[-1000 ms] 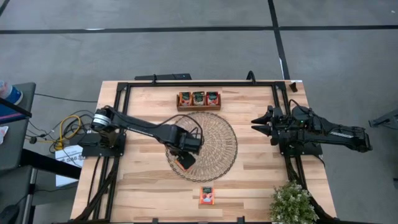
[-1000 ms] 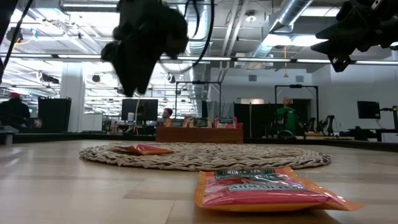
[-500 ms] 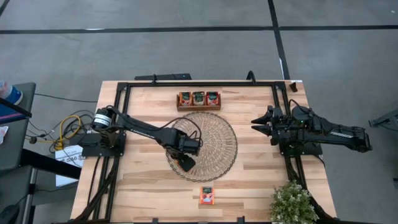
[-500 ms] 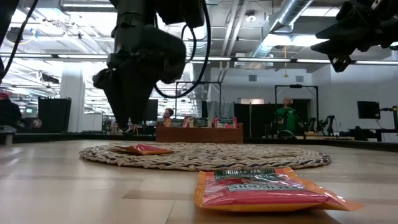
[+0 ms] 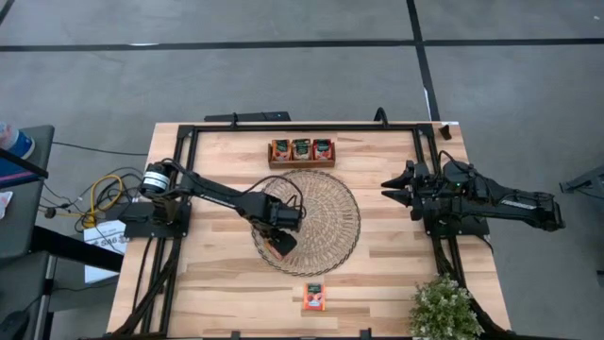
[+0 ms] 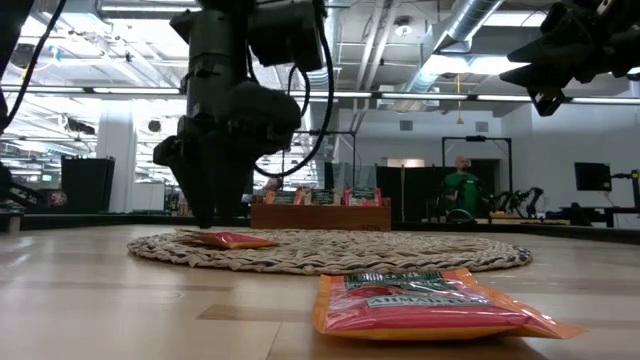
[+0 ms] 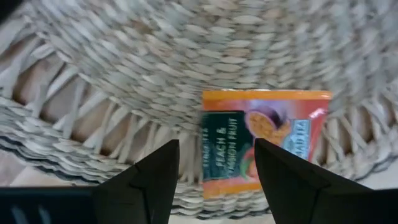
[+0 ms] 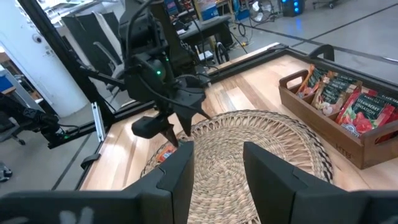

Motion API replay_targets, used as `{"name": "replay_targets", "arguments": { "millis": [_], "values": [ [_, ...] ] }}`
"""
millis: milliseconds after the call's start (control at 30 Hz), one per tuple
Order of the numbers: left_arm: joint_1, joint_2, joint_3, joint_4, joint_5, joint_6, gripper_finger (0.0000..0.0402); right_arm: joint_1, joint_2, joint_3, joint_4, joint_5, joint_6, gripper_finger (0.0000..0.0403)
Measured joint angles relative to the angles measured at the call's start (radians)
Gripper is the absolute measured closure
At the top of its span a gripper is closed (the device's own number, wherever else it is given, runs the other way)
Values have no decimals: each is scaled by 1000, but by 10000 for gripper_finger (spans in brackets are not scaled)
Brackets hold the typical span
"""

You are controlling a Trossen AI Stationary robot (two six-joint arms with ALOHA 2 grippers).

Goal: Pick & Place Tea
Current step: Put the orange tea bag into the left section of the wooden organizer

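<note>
Your left claw (image 5: 280, 247) is low over the near-left edge of the round woven mat (image 5: 330, 203), its two fingers (image 7: 155, 180) spread apart and pinching nothing. Directly below it lies a red-orange tea sachet (image 7: 264, 140), flat on the mat's rim, showing between and just beyond the fingertips; in the low view the sachet rests on the mat with the claw tips just above its left end, and you cannot tell whether they touch it. A second sachet (image 5: 313, 297) lies flat on the bare worktop (image 5: 396, 274) near the front edge, well apart from the mat. More sachets (image 8: 348, 102) stand upright in the wooden tray (image 5: 302, 151) just beyond the mat's far side. Your right claw (image 5: 389, 189) waits raised at the right edge of the worktop, fingers spread, empty. A small potted plant (image 5: 444, 307) sits at the near-right corner.
</note>
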Motion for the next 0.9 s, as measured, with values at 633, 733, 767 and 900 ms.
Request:
{"name": "replay_targets", "arguments": {
  "millis": [633, 733, 767, 900],
  "values": [
    [20, 4, -64, 108, 31, 44, 259, 0, 0, 0, 0, 0, 0, 273],
    [20, 5, -64, 106, 22, 45, 277, 0, 0, 0, 0, 0, 0, 273],
    [20, 5, -64, 106, 20, 45, 283, 0, 0, 0, 0, 0, 0, 273],
    [20, 5, -64, 109, 14, 46, 313, 0, 0, 0, 0, 0, 0, 273]
  ]
}}
